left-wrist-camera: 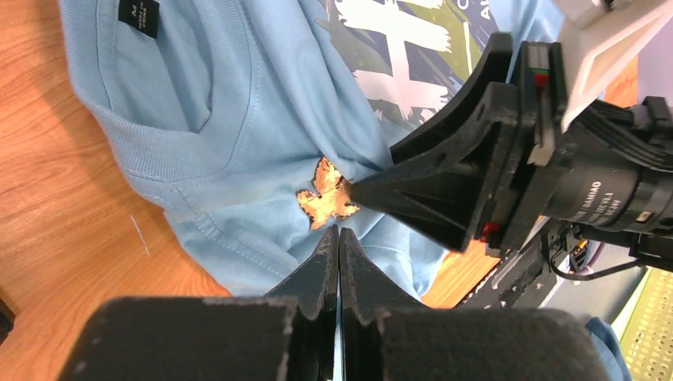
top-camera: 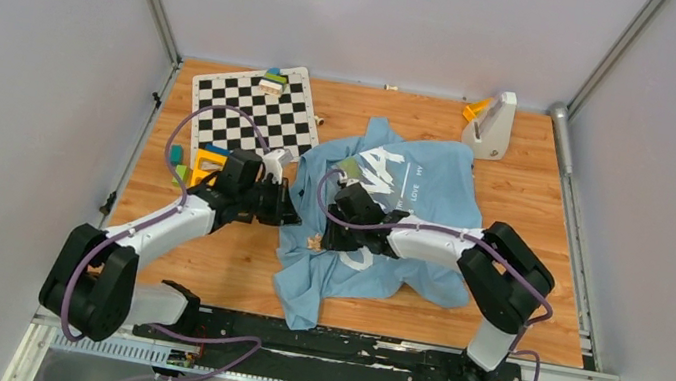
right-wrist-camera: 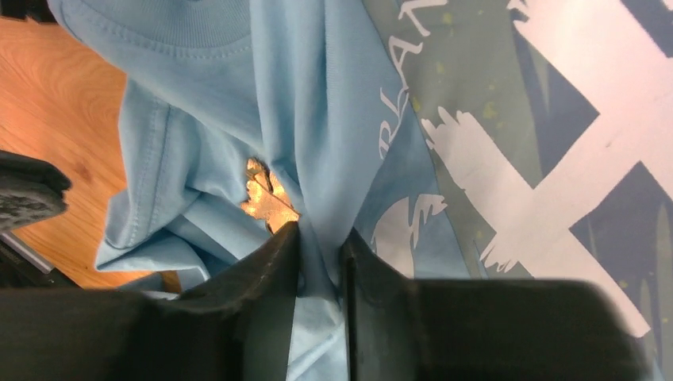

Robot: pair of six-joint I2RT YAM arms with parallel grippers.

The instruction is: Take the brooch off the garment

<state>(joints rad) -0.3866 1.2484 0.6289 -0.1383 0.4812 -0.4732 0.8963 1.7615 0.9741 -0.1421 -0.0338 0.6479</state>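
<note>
Brooch (left-wrist-camera: 325,198) sits at 12 o'clock off the clenched, empty left end effector (left-wrist-camera: 339,238); right end effector (right-wrist-camera: 320,252) pinches shirt (right-wrist-camera: 198,95) beside it, likely anchoring cloth for the pull.

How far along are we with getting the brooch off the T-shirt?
Done: the right gripper is pinched on a fold of the light blue T-shirt right beside the leaf-shaped brooch. In hand: the left gripper points at the brooch, fingers closed together, tips just short of it, holding nothing. Left: the brooch is not yet off the cloth; it must be grasped and pulled free.
</note>
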